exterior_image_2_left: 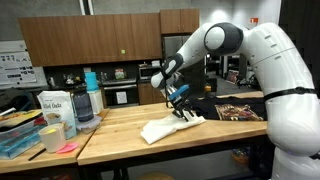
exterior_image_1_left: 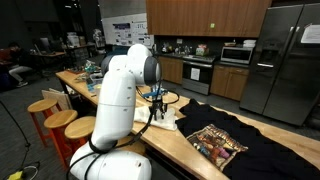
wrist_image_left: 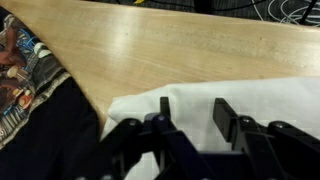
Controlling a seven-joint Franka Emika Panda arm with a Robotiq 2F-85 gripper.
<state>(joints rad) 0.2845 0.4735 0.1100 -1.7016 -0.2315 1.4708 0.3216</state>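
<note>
A white cloth (exterior_image_2_left: pixel 163 129) lies crumpled on the wooden counter (exterior_image_2_left: pixel 120 125); it also shows in the wrist view as the white cloth (wrist_image_left: pixel 270 100) and in an exterior view (exterior_image_1_left: pixel 166 123). My gripper (wrist_image_left: pixel 193 105) hangs just over its edge, the two black fingers (wrist_image_left: pixel 224 115) standing apart with only cloth beneath them. In both exterior views the gripper (exterior_image_2_left: pixel 184 113) (exterior_image_1_left: pixel 157 104) points down at the cloth. A black T-shirt (exterior_image_1_left: pixel 240 150) with a colourful print (exterior_image_1_left: pixel 215 142) lies spread beside the cloth; its print (wrist_image_left: pixel 18 60) shows at the wrist view's left.
Jars and a jug (exterior_image_2_left: pixel 55 110), a blue-lidded container (exterior_image_2_left: pixel 90 95) and a flat blue tray (exterior_image_2_left: pixel 20 140) crowd one end of the counter. Wooden stools (exterior_image_1_left: pixel 45 105) stand along its side. Kitchen cabinets, an oven (exterior_image_1_left: pixel 197 72) and a fridge (exterior_image_1_left: pixel 285 60) line the back.
</note>
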